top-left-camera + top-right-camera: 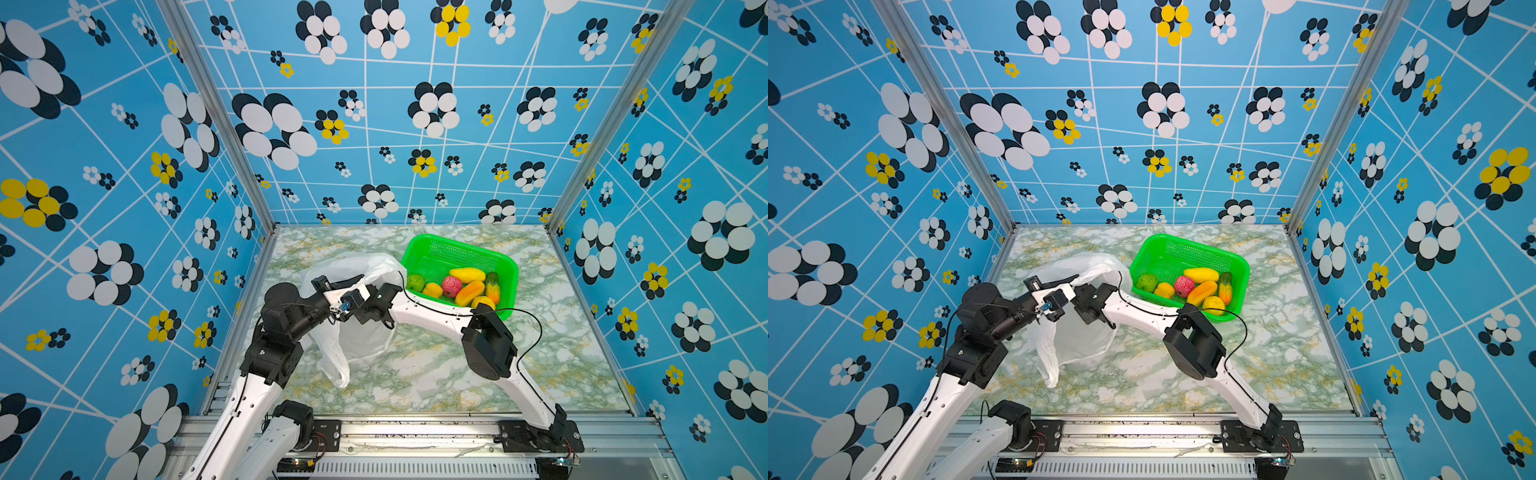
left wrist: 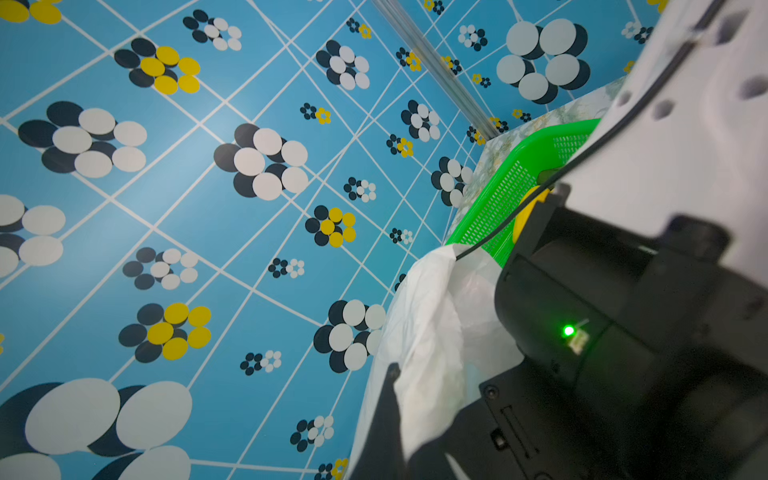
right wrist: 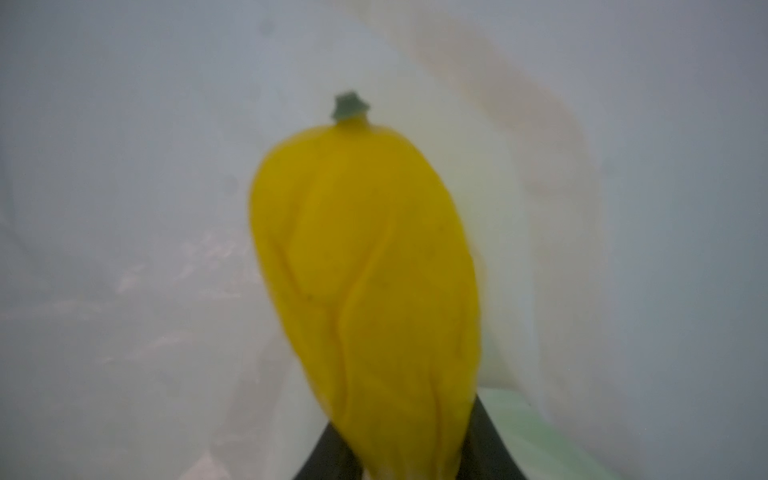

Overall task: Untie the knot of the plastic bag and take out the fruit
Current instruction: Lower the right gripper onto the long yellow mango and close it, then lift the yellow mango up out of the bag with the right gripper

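The white plastic bag (image 1: pixel 365 340) (image 1: pixel 1084 340) lies on the marble table left of the green basket, its mouth held open; no knot shows. My left gripper (image 1: pixel 353 280) (image 2: pixel 411 436) is shut on the bag's upper rim (image 2: pixel 432 332). My right arm reaches into the bag, so its fingertips are hidden in both top views. In the right wrist view my right gripper (image 3: pixel 407 453) is shut on a ridged yellow fruit (image 3: pixel 365 270) with a green stem, white plastic all around. Several fruit (image 1: pixel 457 286) (image 1: pixel 1192 286) lie in the basket.
The green mesh basket (image 1: pixel 424 241) (image 1: pixel 1154 241) (image 2: pixel 511 187) stands at the back right of the table, close to the right forearm. A loose bag handle (image 1: pixel 336 370) trails toward the front. Blue patterned walls enclose three sides.
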{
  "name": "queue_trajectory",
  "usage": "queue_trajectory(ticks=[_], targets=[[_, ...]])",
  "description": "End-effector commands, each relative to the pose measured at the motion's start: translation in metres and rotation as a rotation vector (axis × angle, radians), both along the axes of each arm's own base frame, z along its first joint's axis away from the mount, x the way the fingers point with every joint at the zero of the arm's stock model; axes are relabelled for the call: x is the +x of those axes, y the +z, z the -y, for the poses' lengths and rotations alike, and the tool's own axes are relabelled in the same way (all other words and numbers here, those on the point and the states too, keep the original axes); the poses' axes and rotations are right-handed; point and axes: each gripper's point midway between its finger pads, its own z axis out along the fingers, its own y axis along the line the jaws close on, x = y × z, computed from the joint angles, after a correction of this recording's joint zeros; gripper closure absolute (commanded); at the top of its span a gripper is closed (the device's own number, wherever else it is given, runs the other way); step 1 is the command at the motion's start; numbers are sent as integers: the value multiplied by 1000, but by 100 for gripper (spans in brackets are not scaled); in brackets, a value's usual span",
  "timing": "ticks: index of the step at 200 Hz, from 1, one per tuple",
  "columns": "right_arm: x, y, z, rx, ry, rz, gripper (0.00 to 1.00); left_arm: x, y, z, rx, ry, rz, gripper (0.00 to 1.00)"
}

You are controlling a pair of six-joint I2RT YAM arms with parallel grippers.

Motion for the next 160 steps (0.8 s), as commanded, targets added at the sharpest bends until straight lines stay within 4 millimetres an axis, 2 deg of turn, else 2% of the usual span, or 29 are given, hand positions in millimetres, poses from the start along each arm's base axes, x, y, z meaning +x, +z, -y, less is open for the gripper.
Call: queue_trajectory(ticks=[1,6,10,23,58,63,67,85,121,160], targets=[[-29,25,-5,57,33,28,74,20,4,-18,-39,122,-41,100],[-34,19,-6,42,46,39,74,21,4,-19,-42,129,-47,100],[-38,32,-6,57,57,59,75,22,5,-20,-43,135,-48,100],[-49,33,-5,48,75,76,76,24,5,-22,-50,157,-56,100],[-70,28,9,56,68,73,78,32,6,-33,-62,228,-60,100],[-69,31,10,64,60,82,79,33,6,-35,-64,239,-61,100],[-72,20,19,36,55,75,79,34,7,-36,-67,250,-60,100],[-72,22,29,37,33,104,81,40,7,-45,-77,305,-65,100],[-79,34,27,95,65,137,79,49,5,-60,-91,389,-75,100],[-77,25,23,67,59,134,82,49,8,-61,-107,383,-68,100]])
